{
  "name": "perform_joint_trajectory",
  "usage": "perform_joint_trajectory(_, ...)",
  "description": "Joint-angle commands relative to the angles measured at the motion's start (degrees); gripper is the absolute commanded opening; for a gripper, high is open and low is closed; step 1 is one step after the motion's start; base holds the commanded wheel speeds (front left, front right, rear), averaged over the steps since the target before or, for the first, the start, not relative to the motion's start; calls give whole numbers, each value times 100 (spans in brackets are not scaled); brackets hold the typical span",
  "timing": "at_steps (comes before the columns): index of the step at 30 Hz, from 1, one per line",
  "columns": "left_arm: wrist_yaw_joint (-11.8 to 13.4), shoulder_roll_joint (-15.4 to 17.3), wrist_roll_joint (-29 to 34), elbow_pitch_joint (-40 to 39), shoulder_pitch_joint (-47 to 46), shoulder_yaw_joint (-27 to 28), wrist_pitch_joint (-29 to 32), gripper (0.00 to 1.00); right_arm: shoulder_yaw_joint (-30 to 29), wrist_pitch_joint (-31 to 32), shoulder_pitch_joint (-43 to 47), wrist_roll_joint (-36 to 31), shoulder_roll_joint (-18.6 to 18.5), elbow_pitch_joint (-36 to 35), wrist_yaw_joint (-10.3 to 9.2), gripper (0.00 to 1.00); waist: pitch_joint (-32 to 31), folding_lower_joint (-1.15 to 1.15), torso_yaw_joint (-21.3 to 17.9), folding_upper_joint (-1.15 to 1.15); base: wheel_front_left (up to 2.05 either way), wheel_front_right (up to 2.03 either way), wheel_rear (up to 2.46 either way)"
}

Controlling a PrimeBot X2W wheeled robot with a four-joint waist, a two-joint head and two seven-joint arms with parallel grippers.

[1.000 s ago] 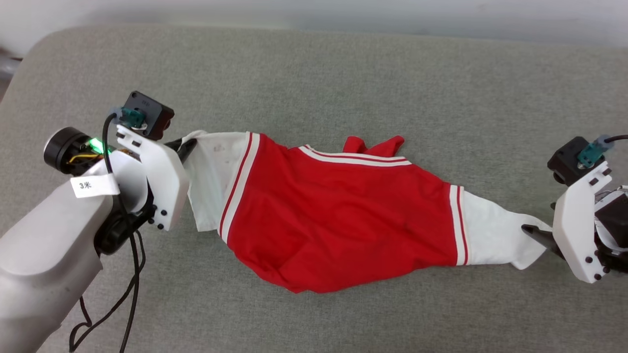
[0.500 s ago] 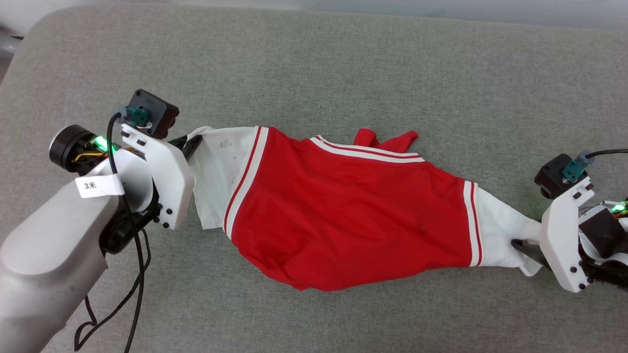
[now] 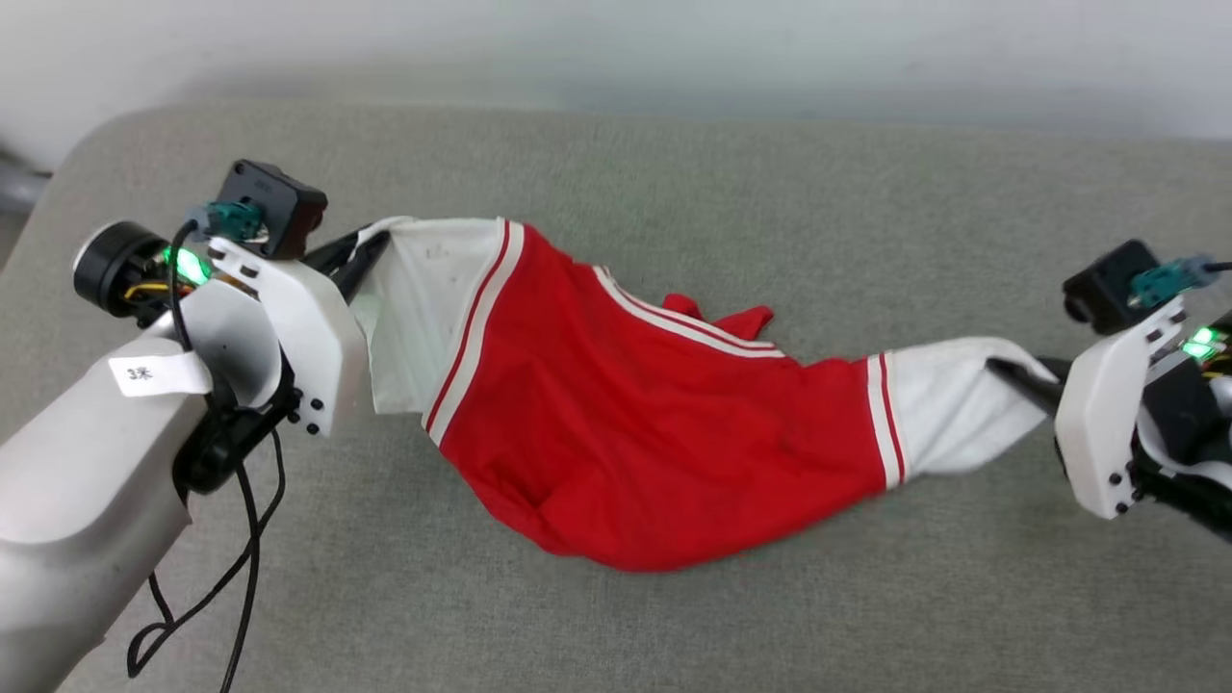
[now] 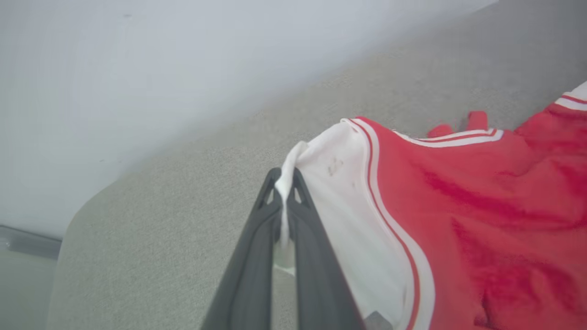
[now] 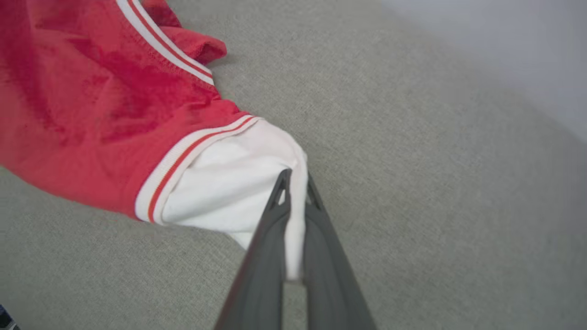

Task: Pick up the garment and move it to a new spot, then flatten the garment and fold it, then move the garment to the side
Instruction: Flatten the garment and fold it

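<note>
As seen from the head camera, red jersey-style garment (image 3: 654, 433) strung left to right, middle sagging onto grey fabric cushion (image 3: 674, 164); soft, light, limp. Left wrist: left gripper (image 4: 285, 178) pinched shut on white sleeve edge. Right wrist: right gripper (image 5: 294, 178) clamped on opposite sleeve hem. Sound hold points, thin cloth likely to slip.

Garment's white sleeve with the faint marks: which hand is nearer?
Left. The left hand is shut on the edge of the marked sleeve; the right hand grips the other sleeve, across the garment.
</note>
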Motion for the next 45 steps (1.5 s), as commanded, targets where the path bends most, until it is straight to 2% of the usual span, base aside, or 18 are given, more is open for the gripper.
perform_joint_trajectory(1, 48, 76, 46, -119, 24, 36, -44, 0, -29, -117, -56, 35, -69, -65, -4, 0, -253, 0, -101, 0, 0, 0, 0)
perform_joint_trajectory(7, 244, 332, 120, -669, -52, 204, -158, 0, -353, -558, -160, -19, -213, -254, -4, 0, -547, 0, -189, 0, 0, 0, 0)
perform_joint_trajectory(13, 509, 598, 216, -1376, -262, 496, -286, 0, -992, -873, -358, -214, -245, -560, -4, 0, -788, 0, -264, 0, 0, 0, 0)
perform_joint_trajectory(21, 661, 582, 381, -1845, -865, 842, -447, 0, -1951, -839, -880, -636, -113, -961, -5, 0, -902, 0, -325, 0, 0, 0, 0)
perform_joint_trajectory(30, 520, 258, 435, -1729, -1727, 937, -292, 0, -2497, -499, -1639, -1065, 182, -1046, -5, 0, -559, 0, -371, 0, 0, 0, 0)
perform_joint_trajectory(38, 269, -107, 473, -1104, -2777, 1063, -214, 0, -2392, -288, -2805, -1492, 335, -664, -5, 0, 377, 0, -398, 0, 0, 0, 0)
perform_joint_trajectory(45, -75, -462, 580, -17, -3974, 1197, -352, 0, -2141, -444, -4151, -1859, 600, 0, -5, 0, 1233, 0, -462, 0, 0, 0, 0)
